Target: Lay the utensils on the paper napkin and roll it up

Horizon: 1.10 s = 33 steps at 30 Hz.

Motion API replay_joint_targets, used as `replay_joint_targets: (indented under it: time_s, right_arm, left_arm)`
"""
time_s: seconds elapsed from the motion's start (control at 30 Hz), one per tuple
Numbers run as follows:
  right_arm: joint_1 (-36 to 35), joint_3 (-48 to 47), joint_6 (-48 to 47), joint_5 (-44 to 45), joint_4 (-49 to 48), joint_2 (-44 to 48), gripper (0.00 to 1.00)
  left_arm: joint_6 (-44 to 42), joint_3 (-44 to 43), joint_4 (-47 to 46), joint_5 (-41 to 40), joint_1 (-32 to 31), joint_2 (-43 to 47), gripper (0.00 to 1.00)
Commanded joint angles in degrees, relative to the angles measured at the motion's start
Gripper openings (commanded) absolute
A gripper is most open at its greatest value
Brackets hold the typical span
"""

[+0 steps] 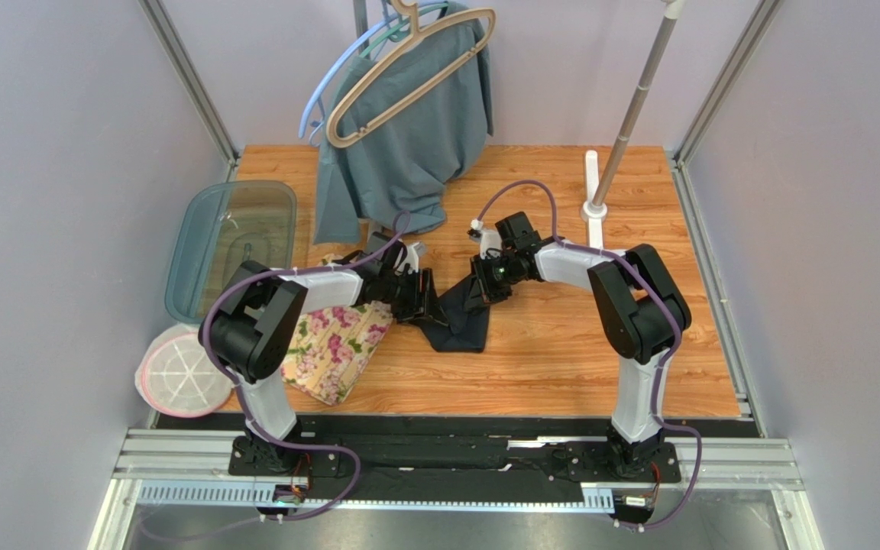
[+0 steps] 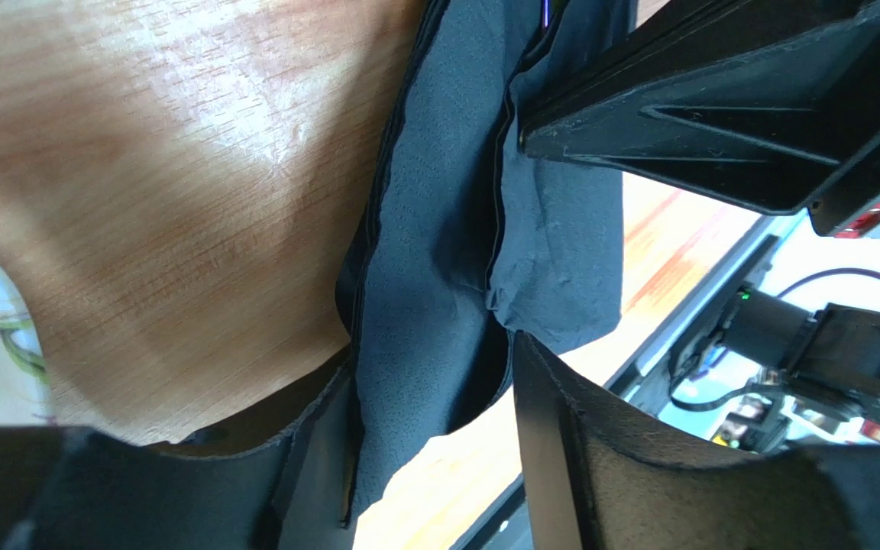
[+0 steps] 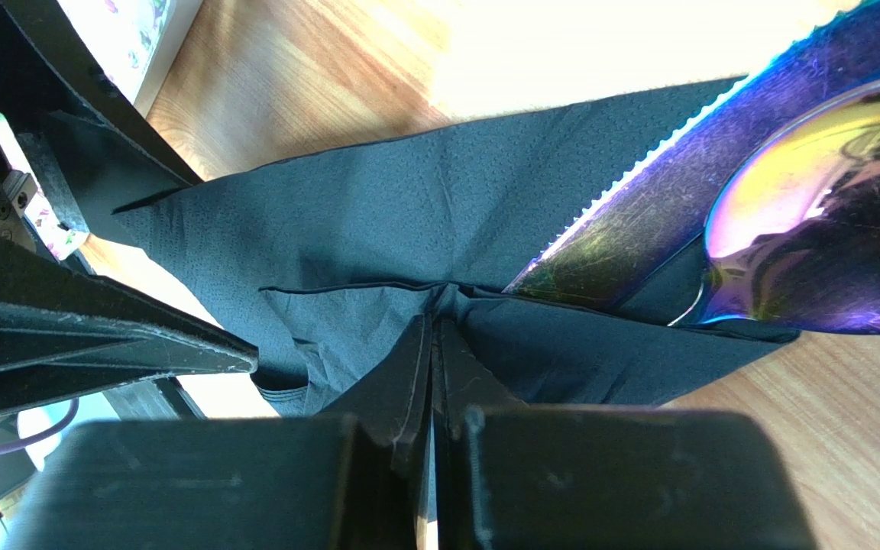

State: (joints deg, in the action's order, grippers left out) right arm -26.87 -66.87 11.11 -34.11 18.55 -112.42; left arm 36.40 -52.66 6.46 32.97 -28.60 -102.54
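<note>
The black paper napkin (image 1: 456, 323) lies crumpled on the wooden table between both grippers. In the right wrist view, my right gripper (image 3: 433, 327) is shut, pinching a fold of the napkin (image 3: 410, 218). Just beyond it, two of the iridescent utensils rest on the napkin: a serrated knife (image 3: 651, 189) and a spoon bowl (image 3: 835, 218). My left gripper (image 2: 433, 430) is open, its fingers (image 2: 577, 458) standing either side of a hanging fold of the napkin (image 2: 433, 241), with a gap showing on one side. From above, the left gripper (image 1: 416, 298) and right gripper (image 1: 481, 287) sit close together.
A floral mat (image 1: 336, 344) lies left of the napkin, under the left arm. A teal lidded container (image 1: 232, 246) and a white round dish (image 1: 178, 369) sit at the left edge. A grey-teal garment (image 1: 410, 149) hangs at the back, with a white pole stand (image 1: 596, 204) beside it.
</note>
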Motion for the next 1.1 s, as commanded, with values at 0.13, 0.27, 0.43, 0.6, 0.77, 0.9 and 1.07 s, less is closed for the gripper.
replay_joint_targets:
  time_s: [0.13,0.27,0.43,0.6,0.77,0.9,1.07]
  right_arm:
    - [-0.5,2.5,-2.9,9.1,6.2,-4.8,0.00]
    - [-0.5,2.8,-2.5,9.1,5.9,-4.9,0.00]
    - [-0.5,3.0,-2.7,9.0,5.8,-4.7,0.00]
    - [-0.5,2.7,-2.8,9.0,6.0,-5.1,0.00]
    - [-0.5,2.7,-2.8,9.1,5.9,-5.4,0.00]
    - [-0.4,2.7,-2.9,9.1,5.5,-5.4,0.00]
    - [-0.5,2.6,-2.7,9.1,5.6,-5.5,0.00]
  left_arm:
    - [0.5,4.4,3.5,0.8,1.4,1.3,0.57]
    - [2.4,7.2,2.6,2.2,1.4,1.9,0.57]
    - [4.8,8.8,-3.2,2.5,1.4,1.6,0.59]
    - [5.3,6.1,-11.2,1.0,1.6,-1.3,0.58]
    - [3.9,3.5,-12.3,-0.4,2.0,-3.4,0.55]
    - [3.8,2.7,-11.6,-0.5,1.9,-4.4,0.52]
    - [2.5,3.0,-8.1,0.6,2.0,-2.5,0.43]
